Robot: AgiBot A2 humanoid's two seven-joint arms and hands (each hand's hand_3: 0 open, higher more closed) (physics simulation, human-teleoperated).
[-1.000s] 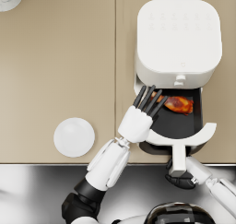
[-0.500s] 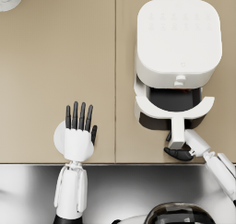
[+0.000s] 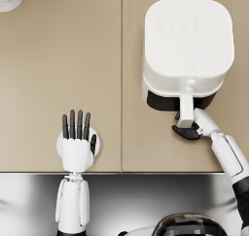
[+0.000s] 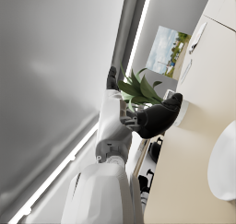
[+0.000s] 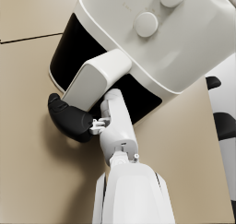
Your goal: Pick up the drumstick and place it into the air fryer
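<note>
Your right robot hand grips the handle of the white air fryer, whose drawer sits nearly closed with only a dark strip showing. The drumstick is out of sight in every view, so you cannot place it against either robot hand. Your left robot hand hovers open and empty, fingers spread, over the white plate on the desk.

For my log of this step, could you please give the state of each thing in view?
air fryer: drawer pushed in, nearly shut.
drawer handle: held by the right robot hand.
left robot hand: open, fingers spread, over the white plate.
drumstick: not visible.
</note>
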